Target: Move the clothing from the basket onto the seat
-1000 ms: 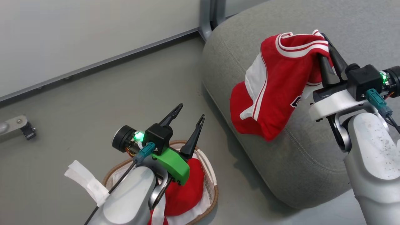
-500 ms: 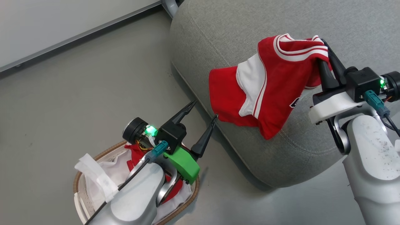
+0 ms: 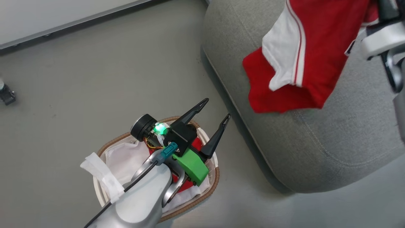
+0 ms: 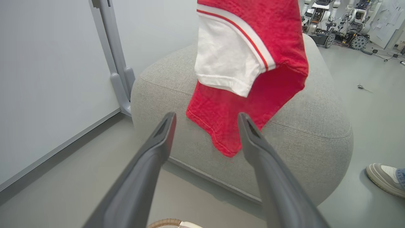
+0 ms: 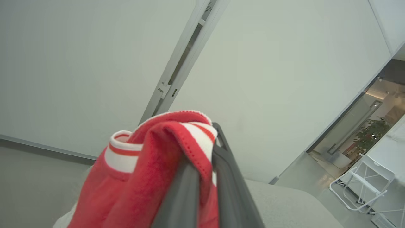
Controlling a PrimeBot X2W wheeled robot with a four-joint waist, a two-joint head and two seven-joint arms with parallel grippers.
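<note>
View has swung since the earlier frame: one garment (image 3: 313, 57) now hangs upper right over the seat (image 3: 332, 142), pinched in right fingers (image 5: 227, 177), while left fingers (image 4: 147, 167) are spread empty above the basket (image 3: 215, 177) at lower centre, second garment (image 3: 196, 144) inside, so I'd call it roughly half done.

Bright even light, soft shadows, wide-angle distortion

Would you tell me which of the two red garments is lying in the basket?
The garment under the left arm; the white-panelled garment hangs from the right end effector over the seat.
</note>
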